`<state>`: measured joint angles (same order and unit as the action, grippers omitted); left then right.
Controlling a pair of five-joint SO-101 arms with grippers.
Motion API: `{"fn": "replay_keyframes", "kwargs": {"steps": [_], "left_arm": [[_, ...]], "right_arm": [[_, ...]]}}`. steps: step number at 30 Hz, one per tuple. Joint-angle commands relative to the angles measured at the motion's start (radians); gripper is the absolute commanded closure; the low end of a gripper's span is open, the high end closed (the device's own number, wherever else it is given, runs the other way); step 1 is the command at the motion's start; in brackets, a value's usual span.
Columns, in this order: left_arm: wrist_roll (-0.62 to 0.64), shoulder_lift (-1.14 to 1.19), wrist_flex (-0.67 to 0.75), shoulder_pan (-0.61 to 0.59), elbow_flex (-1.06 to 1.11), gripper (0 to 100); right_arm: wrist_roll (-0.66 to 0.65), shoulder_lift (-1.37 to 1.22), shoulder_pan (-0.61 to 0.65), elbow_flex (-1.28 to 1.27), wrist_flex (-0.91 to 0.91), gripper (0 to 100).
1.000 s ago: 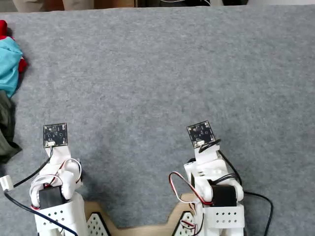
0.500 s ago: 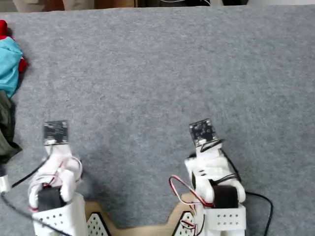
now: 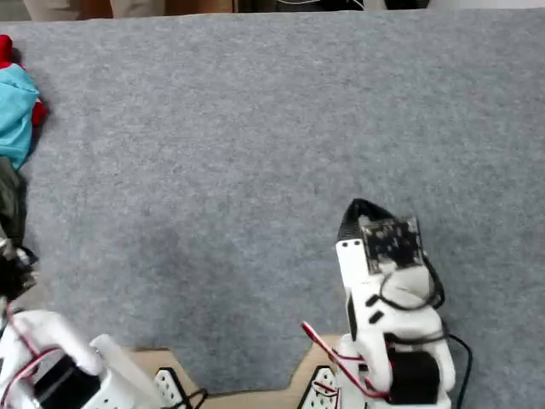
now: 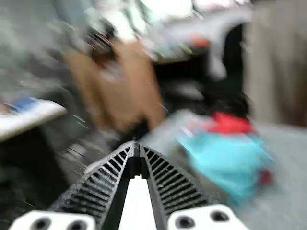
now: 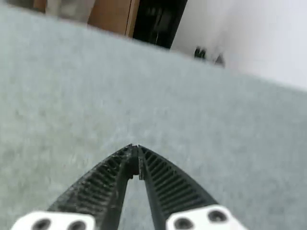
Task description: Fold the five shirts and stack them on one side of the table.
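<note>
A pile of shirts lies at the table's left edge: a turquoise shirt (image 3: 15, 111), a red one (image 3: 7, 47) behind it and a dark green one (image 3: 10, 200) nearer the arms. The left wrist view shows the turquoise shirt (image 4: 225, 160) and red shirt (image 4: 230, 123) ahead of my left gripper (image 4: 135, 146), which is shut on nothing. The left arm (image 3: 51, 375) is at the bottom left corner, turned toward the pile. My right gripper (image 5: 134, 149) is shut and empty, raised over bare grey table, with its dark tip (image 3: 358, 209) right of centre.
A grey felt cloth (image 3: 272, 128) covers the whole table. Wooden base plates (image 3: 230, 396) sit at the front edge between the two arms. Furniture and a dark opening (image 5: 158, 21) lie beyond the far edge.
The left arm has swung left toward the shirt pile at the table's edge. The right arm has lifted and shifted slightly right, its gripper now pointing forward and slightly down.
</note>
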<state>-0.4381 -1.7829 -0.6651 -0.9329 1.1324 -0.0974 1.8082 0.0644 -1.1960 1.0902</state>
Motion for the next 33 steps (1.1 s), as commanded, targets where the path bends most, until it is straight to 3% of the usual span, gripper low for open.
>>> {"fn": "replay_keyframes", "kwargs": {"steps": [1, 7, 11, 15, 18, 25, 33], "left_arm": [[0.000, 0.125, 0.072, -0.152, -0.166, 97], [0.066, 0.602, 0.029, -0.305, -0.539, 87], [0.091, 0.969, -0.046, -0.350, -0.804, 84], [0.089, 1.310, -0.166, -0.351, -1.039, 81], [0.092, 1.520, -0.276, -0.351, -1.226, 78], [0.094, 1.943, -0.450, -0.339, -1.550, 67], [0.094, 2.330, -0.460, -0.258, -1.754, 73]], "right_arm": [[-0.002, -0.008, -0.018, 0.165, -0.026, 99.3], [0.021, -0.395, -0.015, 0.558, -0.018, 99.3], [0.160, -0.664, -0.012, 0.886, 0.008, 99.3], [0.272, -0.917, 0.108, 1.196, 0.163, 97.2], [0.331, -1.093, 0.242, 1.354, 0.325, 88.9], [0.474, -1.451, 0.437, 1.511, 0.543, 71.9], [0.496, -1.649, 0.541, 1.537, 0.549, 70.9]]}}
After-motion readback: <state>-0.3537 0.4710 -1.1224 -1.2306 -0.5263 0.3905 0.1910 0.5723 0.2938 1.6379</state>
